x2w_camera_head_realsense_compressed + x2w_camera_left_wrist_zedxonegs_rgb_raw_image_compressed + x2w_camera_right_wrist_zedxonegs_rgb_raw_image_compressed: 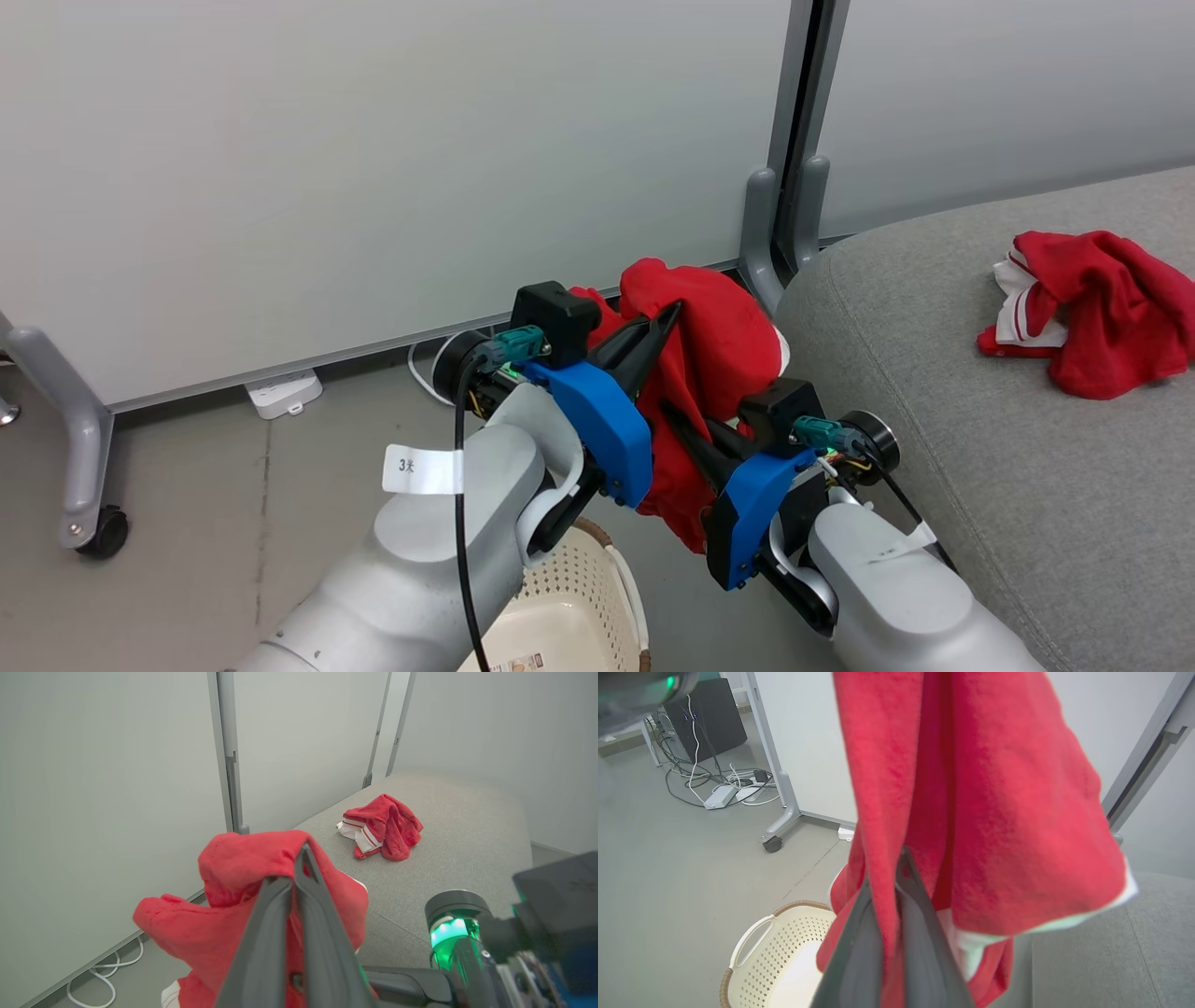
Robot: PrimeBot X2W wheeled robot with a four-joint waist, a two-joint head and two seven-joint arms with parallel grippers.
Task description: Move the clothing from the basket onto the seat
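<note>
One piece of red clothing [724, 345] hangs in the air between both arms, just left of the grey seat [971, 439]. My left gripper [670, 315] is shut on its upper fold, and the fingers [322, 914] pinch red fabric [233, 868]. Lower down, my right gripper [668, 413] is shut on the same garment; cloth [994, 812] drapes over its closed fingers [920, 933]. Another red garment with white striped trim [1088, 303] lies crumpled on the seat [467, 826]. The cream basket [583, 597] stands on the floor below my arms, and its inside [784, 947] looks empty.
Pale partition panels stand behind, on grey legs with a caster [101, 534]. A white power strip [283, 392] and cables [714, 779] lie on the floor by the panels. A black box [707, 714] sits further off. The seat's rounded edge [1134, 942] is right beside the hanging cloth.
</note>
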